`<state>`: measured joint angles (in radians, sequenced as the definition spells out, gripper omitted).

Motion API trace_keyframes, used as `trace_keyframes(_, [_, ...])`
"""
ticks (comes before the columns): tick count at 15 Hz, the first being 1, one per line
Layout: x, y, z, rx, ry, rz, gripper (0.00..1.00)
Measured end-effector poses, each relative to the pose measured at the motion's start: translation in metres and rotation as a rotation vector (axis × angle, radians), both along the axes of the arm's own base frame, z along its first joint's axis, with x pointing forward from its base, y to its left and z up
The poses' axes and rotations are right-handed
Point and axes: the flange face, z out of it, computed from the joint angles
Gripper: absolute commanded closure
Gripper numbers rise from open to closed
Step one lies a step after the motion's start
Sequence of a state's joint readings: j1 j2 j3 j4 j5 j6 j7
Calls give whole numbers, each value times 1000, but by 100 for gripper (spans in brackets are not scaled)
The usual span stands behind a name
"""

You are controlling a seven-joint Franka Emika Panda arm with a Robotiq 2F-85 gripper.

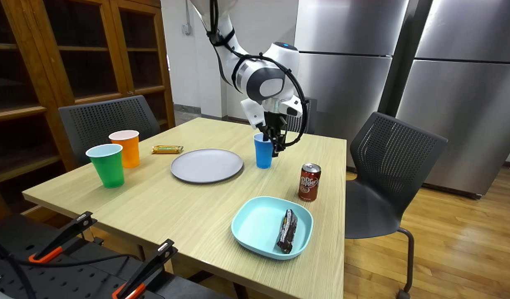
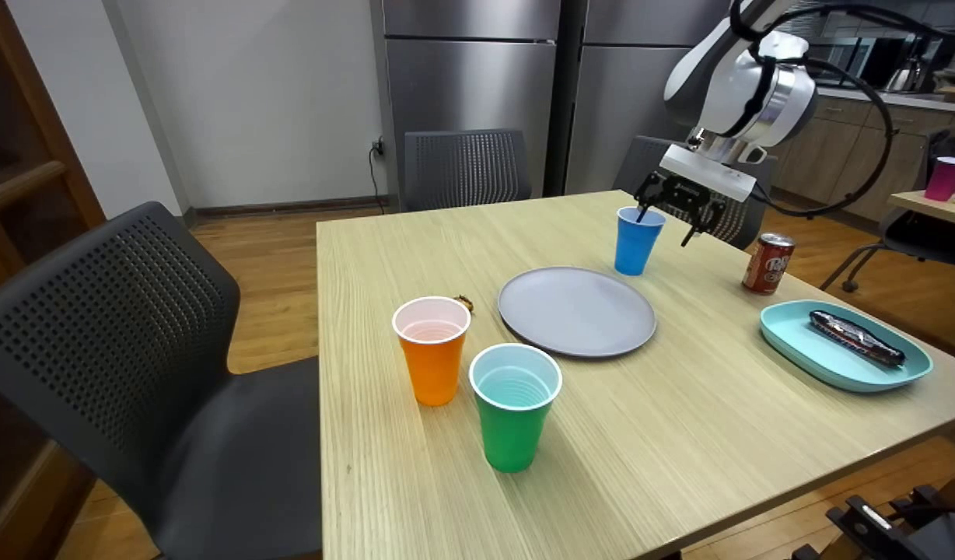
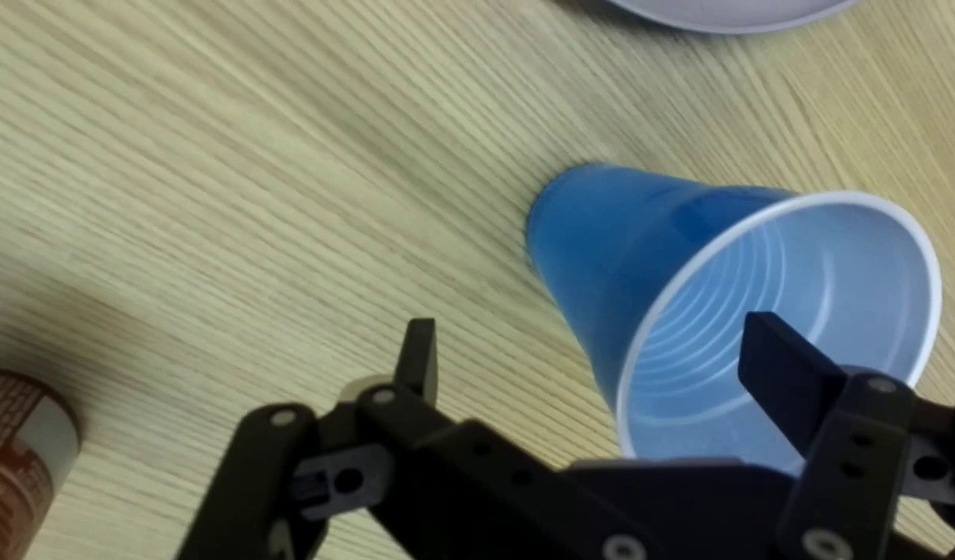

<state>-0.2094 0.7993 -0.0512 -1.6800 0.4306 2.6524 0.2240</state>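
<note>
The hand (image 3: 590, 323) has its two fingers spread well apart. One dips into the mouth of a blue cup (image 3: 594, 249); the other hangs just outside, so the cup's wall stands between them. Whether either finger touches that wall cannot be told. The cup stands upright on the surface (image 1: 188, 211), its pale inside showing rings along the wall.

In an exterior view, this cup is just to the right of a gray plate (image 1: 207, 166) that lies flat in the middle. On the left stand two more upright cups, a green cup (image 1: 109, 172) nearer and an orange cup (image 1: 131, 153) a little farther. An exterior view shows the green cup's inside pale with rings low down, and the orange cup's inside pale pink, its very bottom hard to make out. A gold-wrapped bar (image 1: 167, 149) lies just beyond the plate's left side. To the right, nearer than the blue cup, a red soda can (image 1: 309, 182) stands upright. Nearest on the right, a shallow turquoise dish (image 1: 246, 224) holds one dark wrapped bar (image 1: 287, 231), lying in its right half.
</note>
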Motion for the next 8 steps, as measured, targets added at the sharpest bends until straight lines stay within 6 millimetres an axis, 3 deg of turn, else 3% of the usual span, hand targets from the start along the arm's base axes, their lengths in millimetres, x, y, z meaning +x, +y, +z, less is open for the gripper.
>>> trace_keyframes(1, [0, 0, -2, 0, 3, 0, 26])
trace_keyframes(8, [1, 1, -7, -3, 8, 6, 82])
